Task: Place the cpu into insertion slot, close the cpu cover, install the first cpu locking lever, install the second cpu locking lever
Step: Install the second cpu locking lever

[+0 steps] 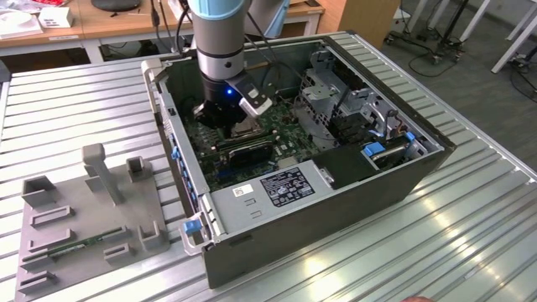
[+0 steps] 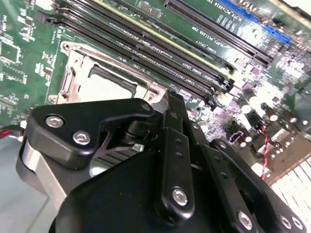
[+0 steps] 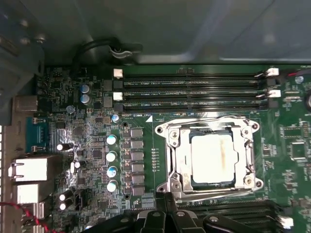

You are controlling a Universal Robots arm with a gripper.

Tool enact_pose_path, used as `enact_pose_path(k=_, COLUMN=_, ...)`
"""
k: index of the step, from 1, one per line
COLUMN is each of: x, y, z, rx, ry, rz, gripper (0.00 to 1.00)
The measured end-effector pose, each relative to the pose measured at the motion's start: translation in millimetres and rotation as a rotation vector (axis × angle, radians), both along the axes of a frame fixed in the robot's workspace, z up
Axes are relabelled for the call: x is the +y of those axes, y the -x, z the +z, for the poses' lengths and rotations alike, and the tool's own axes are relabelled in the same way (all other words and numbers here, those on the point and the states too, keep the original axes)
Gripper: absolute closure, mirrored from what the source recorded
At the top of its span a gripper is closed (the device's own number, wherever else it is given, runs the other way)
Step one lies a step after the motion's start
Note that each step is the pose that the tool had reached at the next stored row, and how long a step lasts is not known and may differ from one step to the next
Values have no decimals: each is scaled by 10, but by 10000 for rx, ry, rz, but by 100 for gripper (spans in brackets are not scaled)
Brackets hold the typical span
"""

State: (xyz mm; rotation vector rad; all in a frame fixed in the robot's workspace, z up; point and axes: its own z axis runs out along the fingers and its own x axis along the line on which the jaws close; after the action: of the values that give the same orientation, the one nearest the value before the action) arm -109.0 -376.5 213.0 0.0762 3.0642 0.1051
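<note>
The cpu (image 3: 213, 158) is seen seated in the insertion slot (image 3: 245, 182), with the cpu cover (image 3: 175, 162) lying closed around it. The gripper (image 3: 167, 204) is held just beside the socket's edge; its fingers (image 2: 175, 145) are seen pressed together, holding nothing.

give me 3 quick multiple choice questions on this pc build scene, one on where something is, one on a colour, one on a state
1. Where does the cpu lie?
A. on the grey fixture plate
B. in the insertion slot
C. on the power supply

2. What colour is the motherboard?
A. green
B. red
C. white

3. How is the cpu cover set?
A. removed from the case
B. standing upright
C. down around the cpu

Answers:
1 B, the first wrist view shows the chip seated in the socket.
2 A, the board is green in both wrist views.
3 C, its frame lies flat, framing the chip.
</note>
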Motion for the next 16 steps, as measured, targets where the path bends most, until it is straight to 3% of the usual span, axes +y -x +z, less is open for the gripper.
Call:
enact_pose_path(k=4, x=0, y=0, z=72, rx=0, ry=0, rz=0, gripper=89)
enact_pose_path(k=8, x=0, y=-15, z=83, rx=0, ry=-2, rz=2, gripper=89)
enact_pose_path(k=16, x=0, y=-202, z=84, rx=0, ry=0, rz=1, gripper=89)
